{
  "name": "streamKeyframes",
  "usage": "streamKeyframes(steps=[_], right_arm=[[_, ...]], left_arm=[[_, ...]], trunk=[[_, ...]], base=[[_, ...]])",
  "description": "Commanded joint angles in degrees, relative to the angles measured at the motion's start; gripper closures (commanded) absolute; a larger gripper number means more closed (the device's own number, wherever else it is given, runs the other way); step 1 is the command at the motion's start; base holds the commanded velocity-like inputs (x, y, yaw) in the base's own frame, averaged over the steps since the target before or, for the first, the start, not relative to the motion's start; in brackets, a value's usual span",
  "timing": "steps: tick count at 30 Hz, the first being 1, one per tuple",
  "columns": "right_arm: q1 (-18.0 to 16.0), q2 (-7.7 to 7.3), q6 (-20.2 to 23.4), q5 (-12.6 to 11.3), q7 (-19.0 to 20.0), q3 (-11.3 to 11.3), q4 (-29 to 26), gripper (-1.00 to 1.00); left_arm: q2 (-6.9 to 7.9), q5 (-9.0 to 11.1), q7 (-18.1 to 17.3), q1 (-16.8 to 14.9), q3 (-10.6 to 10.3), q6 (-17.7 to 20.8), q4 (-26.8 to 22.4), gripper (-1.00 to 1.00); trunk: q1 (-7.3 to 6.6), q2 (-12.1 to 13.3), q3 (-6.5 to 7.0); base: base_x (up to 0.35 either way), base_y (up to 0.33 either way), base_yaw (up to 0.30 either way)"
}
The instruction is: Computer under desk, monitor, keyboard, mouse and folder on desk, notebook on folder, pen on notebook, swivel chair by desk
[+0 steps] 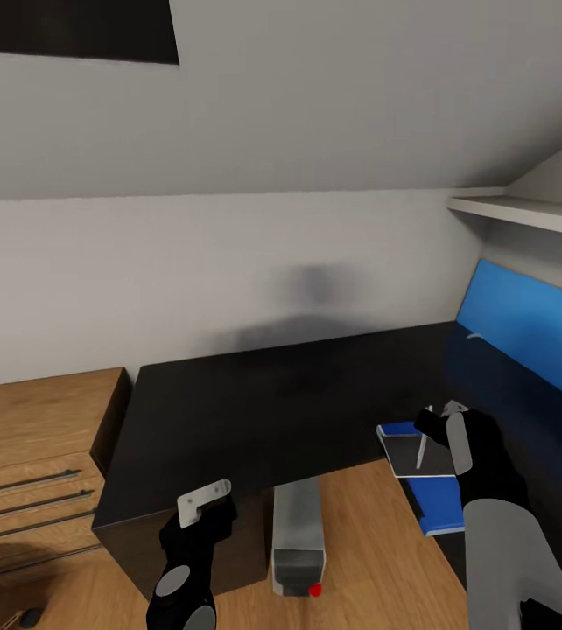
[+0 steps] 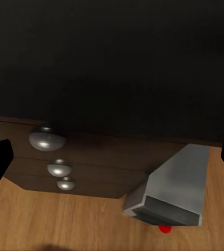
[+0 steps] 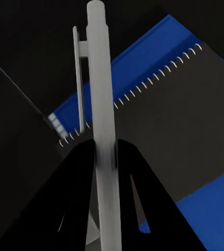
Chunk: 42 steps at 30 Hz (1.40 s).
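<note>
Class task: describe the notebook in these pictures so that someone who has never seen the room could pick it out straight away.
Find the long black desk and follow its front edge to the robot's right, where a bright blue folder lies. The notebook rests on it, under the right gripper holding the pen. It is dark grey with a white spiral binding.

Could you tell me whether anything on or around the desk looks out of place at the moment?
Yes. The folder with the notebook on it overhangs the desk edge rather than lying fully on top. The right gripper holds the pen above the notebook, not yet laid down.
</note>
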Motion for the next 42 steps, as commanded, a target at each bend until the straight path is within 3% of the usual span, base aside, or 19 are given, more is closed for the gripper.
streamKeyframes(steps=[1,9,42], right_arm=[[-0.06,0.05,0.11,-0.64,-0.51,-0.11,-0.07,1.00],[0.00,-0.08,-1.01,-0.04,-0.59,-0.08,-0.02,1.00],[0.01,-0.64,-2.84,7.28,-1.18,-0.06,2.25,1.00]], left_arm=[[0.03,0.19,0.39,-0.07,-0.08,0.34,-0.09,-1.00],[0.04,0.19,0.38,-0.07,-0.05,0.36,-0.09,-1.00],[0.03,0.19,0.42,-0.07,-0.14,0.36,-0.09,-1.00]], trunk=[[0.23,-0.47,-0.26],[1.99,-3.68,-1.69],[9.24,-16.92,-7.62]], base=[[0.000,0.000,0.000],[0.000,0.000,0.000],[0.000,0.000,0.000]])
